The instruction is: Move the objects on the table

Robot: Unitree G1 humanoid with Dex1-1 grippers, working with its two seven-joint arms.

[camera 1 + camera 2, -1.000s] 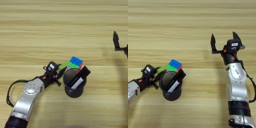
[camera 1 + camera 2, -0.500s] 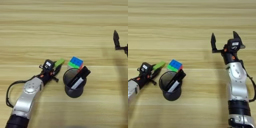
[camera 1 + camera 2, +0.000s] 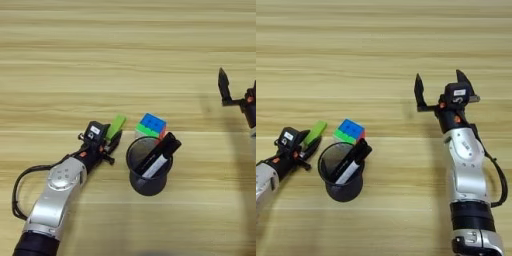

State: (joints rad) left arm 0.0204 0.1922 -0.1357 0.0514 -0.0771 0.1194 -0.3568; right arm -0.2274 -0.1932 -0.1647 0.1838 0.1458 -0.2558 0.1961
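The bright-green bar [image 3: 117,126] juts up and to the right out of my left gripper [image 3: 108,141], which is opening at its near end, just left of the black mesh cup [image 3: 145,181]. The white marker with a black cap [image 3: 159,154] leans inside the cup, its cap over the right rim. The multicoloured puzzle cube [image 3: 151,125] sits on the table right behind the cup. My right gripper [image 3: 440,89] hovers open and empty far to the right, fingers pointing away from me.
The light wood-grain table [image 3: 125,55] runs across the whole view. My left forearm [image 3: 57,192] comes in from the lower left, with a black cable looping beside it. The right arm [image 3: 468,170] rises from the bottom edge.
My left gripper has drawn back to the left, away from the cup, and more of the green bar now shows. The cup, marker and cube have stayed put; the right arm has shifted slightly left and toward me.
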